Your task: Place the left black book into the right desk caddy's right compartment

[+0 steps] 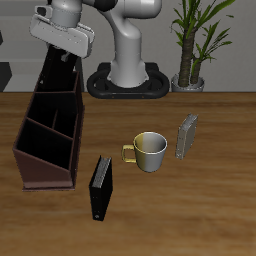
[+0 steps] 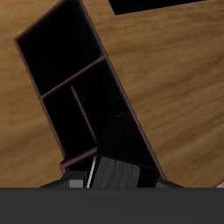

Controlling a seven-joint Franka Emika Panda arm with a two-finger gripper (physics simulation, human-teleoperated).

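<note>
Pincer (image 1: 62, 55) right over right desk caddy (image 1: 45, 168), at its rear end. Fingers hidden, so can't tell if spread or clamped. Dark slab under it, prob. left black book (image 2: 122, 144), tilted into caddy. Step: insertion. Next: check it's the right compartment, lower, let go.

The arm rises from its base (image 1: 128, 80) at the back edge of the counter and bends over toward the back corner, the wrist housing (image 1: 64, 30) tilted. The claw (image 1: 62, 58) hangs below it, pointing down; its fingers are mostly hidden, so their spread cannot be judged in either view.
</note>
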